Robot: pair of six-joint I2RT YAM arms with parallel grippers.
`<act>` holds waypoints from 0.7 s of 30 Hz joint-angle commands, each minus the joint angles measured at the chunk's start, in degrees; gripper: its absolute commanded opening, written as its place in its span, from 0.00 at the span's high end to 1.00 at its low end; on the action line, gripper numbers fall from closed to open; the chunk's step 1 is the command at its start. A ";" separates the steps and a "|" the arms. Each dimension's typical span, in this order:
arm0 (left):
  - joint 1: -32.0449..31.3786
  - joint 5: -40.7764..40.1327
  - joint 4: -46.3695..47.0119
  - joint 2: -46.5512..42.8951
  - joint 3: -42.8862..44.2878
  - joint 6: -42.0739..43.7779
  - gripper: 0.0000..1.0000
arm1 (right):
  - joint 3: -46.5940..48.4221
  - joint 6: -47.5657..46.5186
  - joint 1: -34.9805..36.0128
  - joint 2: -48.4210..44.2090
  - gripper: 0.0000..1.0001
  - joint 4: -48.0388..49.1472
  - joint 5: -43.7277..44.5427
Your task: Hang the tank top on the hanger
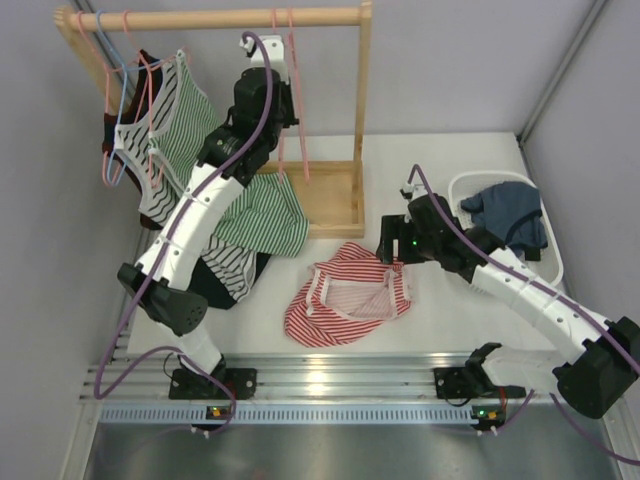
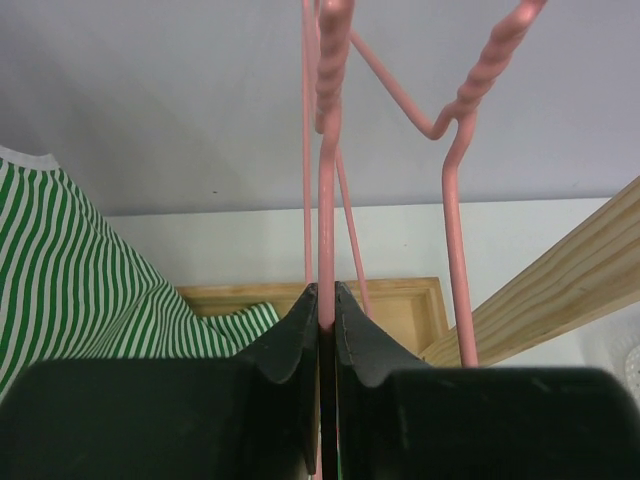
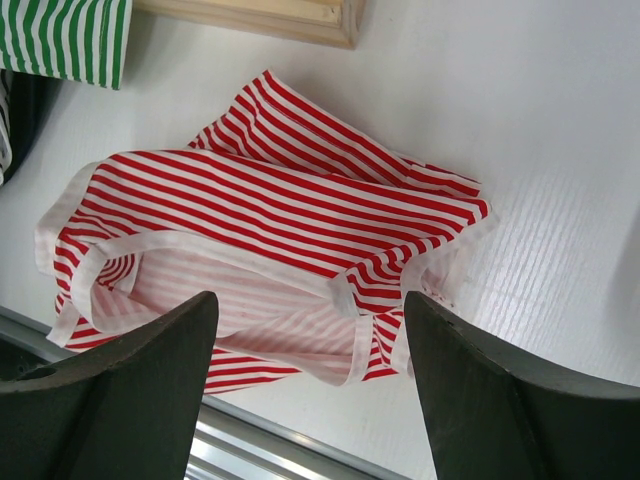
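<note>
**Gripping a pink hanger at the rail, tank top loose on the desk**

- Left fingers: raised to the wooden rail and clenched on the wire of the hanger just below its twisted neck. The hanger hangs upright.
- Second pink hanger: just to the right of the held one, not touching the fingers.
- Right fingers: released and spread wide, held low over the tank top and grasping nothing.
- Tank top: red-and-white stripes with white trim. It lies crumpled on the white desk in front of the rack's wooden base, its opening turned toward the near edge.
- Green-and-white striped top: hanging at the rail's left end beside a light blue hanger.
- White basket: on the right of the desk, with a dark blue garment inside.
</note>
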 commanded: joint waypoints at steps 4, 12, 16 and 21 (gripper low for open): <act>0.12 -1.64 0.53 -0.96 3.84 1.94 1.00 | 0.45 -0.88 -0.94 -1.77 0.26 0.65 0.67; 0.12 -5.50 2.90 -2.19 4.55 3.08 1.00 | 0.71 -1.23 -0.94 -1.86 0.28 0.30 0.76; 0.20 -5.94 2.64 -3.16 4.64 3.43 1.00 | 0.71 -1.23 -0.94 -1.77 0.27 0.30 0.84; 0.12 -6.47 5.44 -6.92 -1.05 3.17 1.00 | 0.71 -1.23 -1.03 -1.77 0.24 0.57 0.76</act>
